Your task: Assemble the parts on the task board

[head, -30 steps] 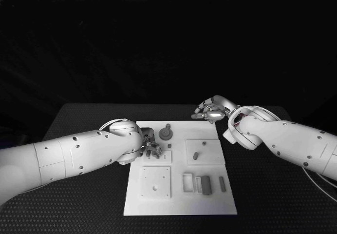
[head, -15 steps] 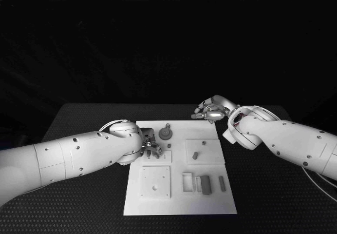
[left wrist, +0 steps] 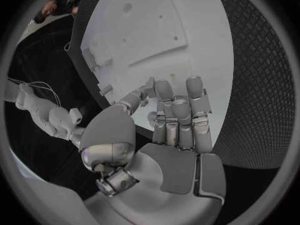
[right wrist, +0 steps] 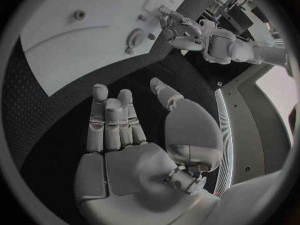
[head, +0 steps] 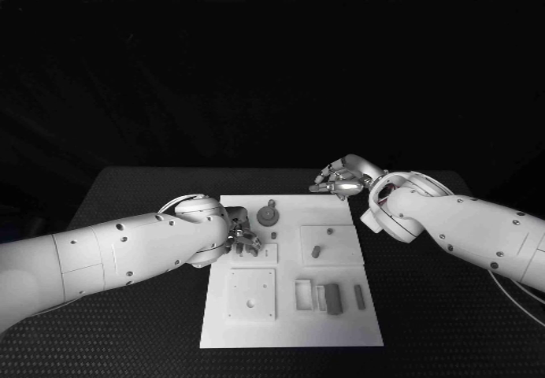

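Lying nearest on the white board (head: 341,335) is a square plate (head: 252,294) with a small hole, and beside it a row of slim parts: a pale frame (head: 303,294), a grey block (head: 333,299) and a thin grey bar (head: 359,295). Farther up, a second square plate (head: 324,243) carries a short grey peg (head: 316,252). At the board's left edge, the left robot hand (head: 241,236) is lowered over a small plate there, its fingers (left wrist: 179,120) curled together with the tips down on the white surface; whether anything sits between thumb and fingers cannot be told, since the fingers hide that spot. Just beyond it stands a round grey disc (head: 268,216) with an upright stub, near the board's far left part. The right robot hand (head: 339,183) hovers at the board's far right corner, over the black bench (head: 431,315), apart from every part; its wrist view shows the palm bare, fingers (right wrist: 107,120) straight and close together with the thumb spread aside, holding nothing. That same view catches the disc (right wrist: 134,38) and the left robot hand (right wrist: 181,29) across the board (right wrist: 75,50).
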{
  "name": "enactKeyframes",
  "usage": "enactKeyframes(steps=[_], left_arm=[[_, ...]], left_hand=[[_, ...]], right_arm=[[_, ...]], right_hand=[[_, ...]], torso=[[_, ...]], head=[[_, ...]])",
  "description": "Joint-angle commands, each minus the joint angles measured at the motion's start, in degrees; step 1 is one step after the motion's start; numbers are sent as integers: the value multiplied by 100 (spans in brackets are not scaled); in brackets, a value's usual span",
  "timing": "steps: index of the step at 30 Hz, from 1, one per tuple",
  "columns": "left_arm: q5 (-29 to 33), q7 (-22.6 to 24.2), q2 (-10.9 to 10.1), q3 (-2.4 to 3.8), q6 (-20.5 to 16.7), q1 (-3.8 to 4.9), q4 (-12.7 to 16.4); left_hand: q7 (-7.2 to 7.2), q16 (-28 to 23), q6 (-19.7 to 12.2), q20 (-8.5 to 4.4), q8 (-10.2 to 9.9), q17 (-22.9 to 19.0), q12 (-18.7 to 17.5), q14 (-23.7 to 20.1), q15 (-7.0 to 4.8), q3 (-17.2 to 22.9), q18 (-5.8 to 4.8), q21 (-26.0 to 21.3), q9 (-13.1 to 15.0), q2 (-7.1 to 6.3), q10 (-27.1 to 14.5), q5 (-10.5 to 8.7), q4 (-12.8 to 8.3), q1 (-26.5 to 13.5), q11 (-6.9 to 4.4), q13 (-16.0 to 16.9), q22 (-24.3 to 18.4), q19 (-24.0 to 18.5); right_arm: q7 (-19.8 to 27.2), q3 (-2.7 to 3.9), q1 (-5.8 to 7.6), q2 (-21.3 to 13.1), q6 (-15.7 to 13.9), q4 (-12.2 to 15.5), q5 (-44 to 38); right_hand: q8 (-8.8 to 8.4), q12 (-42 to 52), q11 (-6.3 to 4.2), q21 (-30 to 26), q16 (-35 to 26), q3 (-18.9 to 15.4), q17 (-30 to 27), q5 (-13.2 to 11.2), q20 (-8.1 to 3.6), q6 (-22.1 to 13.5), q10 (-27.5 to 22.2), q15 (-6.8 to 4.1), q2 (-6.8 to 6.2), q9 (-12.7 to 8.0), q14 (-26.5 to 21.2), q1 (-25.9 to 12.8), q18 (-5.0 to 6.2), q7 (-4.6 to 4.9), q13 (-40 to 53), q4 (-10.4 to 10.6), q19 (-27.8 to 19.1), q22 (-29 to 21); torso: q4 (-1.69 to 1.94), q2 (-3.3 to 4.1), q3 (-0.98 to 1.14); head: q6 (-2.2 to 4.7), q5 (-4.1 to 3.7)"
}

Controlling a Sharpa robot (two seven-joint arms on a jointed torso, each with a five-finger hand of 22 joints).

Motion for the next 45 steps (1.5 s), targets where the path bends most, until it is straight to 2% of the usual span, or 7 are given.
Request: enactKeyframes(steps=[1,6,12,15,24,45], left_arm=[[57,55,-2,1,-40,-2,12],[58,63,-11,1,-46,-2,23],[178,75,-24,2,-81,-3,6],[182,77,-29,2,-86,-3,3],[195,91,-37,2,-80,-3,12],[289,133,-71,4,-145,-8,98]], left_hand=[[-20,34,38,-10,-39,-7,35,-34,-48,9,-74,-28,6,-56,-29,-40,75,-69,-4,-10,112,21],[-22,44,41,-15,-52,-13,43,-38,-51,48,-72,-32,20,-177,-33,-177,220,-106,-7,-12,114,21],[-22,52,39,-18,-75,-24,50,-53,-52,101,-66,-42,44,-313,-47,-643,487,-139,-9,-17,114,11],[-21,53,33,-18,-82,-27,51,-58,-51,107,-65,-44,49,-347,-53,-715,540,-135,-7,-18,115,7],[-21,58,34,-18,-89,-31,56,-63,-51,121,-63,-47,61,-399,-58,-824,644,-122,-7,-18,115,3],[-25,67,45,-20,-86,-29,66,-59,-54,124,-60,-41,72,-369,-51,-843,655,-70,-10,-15,119,9]], right_arm=[[26,3,-5,-4,65,4,-7],[26,3,-6,-3,65,3,-7],[30,3,-10,-2,62,-2,-4],[30,3,-11,-2,62,-2,2],[30,3,-12,-2,60,-3,6],[31,3,-17,0,65,-13,9]], right_hand=[[-30,25,-11,-25,-36,-9,-8,23,2,0,-44,0,53,5,-45,-7,87,27,-7,13,-46,105],[-30,25,-11,-25,-36,-10,-8,23,2,0,-44,0,53,5,-46,-7,87,27,-8,13,-47,105],[-30,26,-11,-25,-36,-10,-8,22,2,0,-44,0,53,5,-46,-9,87,27,-9,13,-46,106],[-30,27,-11,-25,-36,-11,-9,22,3,0,-45,0,52,5,-46,-10,87,27,-9,14,-46,106],[-30,28,-10,-25,-35,-14,-9,21,3,0,-45,0,51,5,-45,-17,87,27,-10,18,-46,106],[-31,32,-11,-26,-35,-15,-9,22,3,0,-46,0,54,5,-45,-20,87,27,-13,21,-45,106]], torso=[[1,0,-3],[2,-1,-3],[3,1,-5],[1,0,-4],[0,0,1],[-1,2,0]], head=[[5,-5],[6,-3],[3,-6],[5,-8],[3,-4],[10,3]])
